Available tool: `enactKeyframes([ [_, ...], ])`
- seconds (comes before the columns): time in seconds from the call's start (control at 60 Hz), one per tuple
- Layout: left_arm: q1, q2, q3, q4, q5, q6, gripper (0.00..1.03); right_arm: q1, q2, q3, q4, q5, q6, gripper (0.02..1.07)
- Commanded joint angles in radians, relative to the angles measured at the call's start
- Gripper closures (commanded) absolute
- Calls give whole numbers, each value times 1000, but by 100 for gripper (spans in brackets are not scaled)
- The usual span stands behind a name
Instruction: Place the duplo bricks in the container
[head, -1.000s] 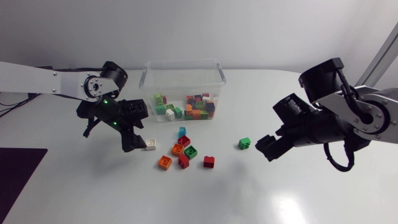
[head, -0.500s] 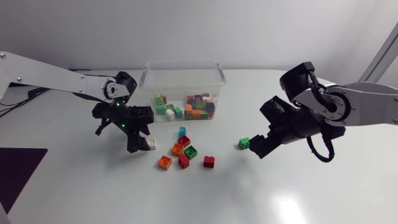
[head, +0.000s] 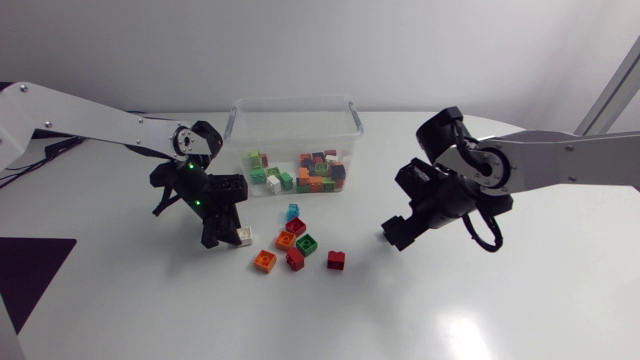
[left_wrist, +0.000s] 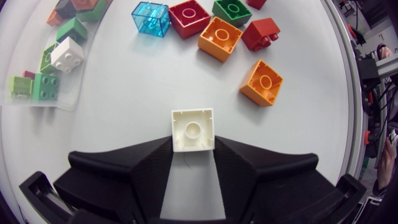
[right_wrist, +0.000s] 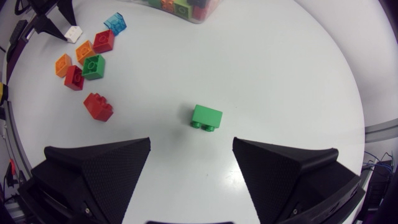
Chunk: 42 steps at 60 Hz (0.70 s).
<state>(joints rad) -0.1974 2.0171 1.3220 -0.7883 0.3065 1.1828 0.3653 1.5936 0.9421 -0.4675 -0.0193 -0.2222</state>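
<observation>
**Head view.** Container (head: 352, 112): clear, at the far middle of the surface (head: 450, 310), already holding many bricks. Loose bricks (head: 296, 246): a small cluster lies in front of it. White brick (head: 243, 236): it sits at the cluster's left edge, just beside the tip of the left tool (head: 222, 234), so the left arm is plainly the nearer one. Right tool (head: 393, 232): held low over the surface to the right of the cluster, and what lies beneath it is covered from this angle.

**Left wrist view.** The white brick is seen stud-down, square to the tool, directly ahead in its mouth. The tool is narrowed to about the brick's width. Only the brick's near edge is bracketed by the tips, which possibly brush its corners. A clamped hold is not evident, so the tool is entered as released. A short advance is judged necessary before closing.

**Right wrist view.** Green brick (right_wrist: 206, 116): it lies alone on its side, studs toward the tool, just ahead of the gap and centred on it. Its long axis runs across from finger to finger. The right tool is spread wide, holding and touching nothing.
</observation>
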Motion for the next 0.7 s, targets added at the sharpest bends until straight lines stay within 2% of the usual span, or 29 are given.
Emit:
enactKeyframes([
  [0.0, 0, 29, 26, -34, 9, 24, 71, 9, 68, 40, 3, 27, 40, 18],
  [0.283, 36, -93, 3, -69, 65, 20, 71, 0, 177, 116, -14, 45, 93, 24],
  [0.367, 42, -136, -12, -75, 69, 15, 71, -2, 206, 127, -14, 45, 104, 30],
  [0.533, 46, -244, -29, -89, 94, 1, 71, -2, 247, 144, -14, 58, 116, 31],
  [0.6, 46, -285, -26, -94, 111, -9, 71, -2, 259, 150, -11, 62, 116, 39],
  [0.683, 49, -331, -20, -94, 121, -26, 71, -2, 270, 156, -10, 71, 119, 43],
])
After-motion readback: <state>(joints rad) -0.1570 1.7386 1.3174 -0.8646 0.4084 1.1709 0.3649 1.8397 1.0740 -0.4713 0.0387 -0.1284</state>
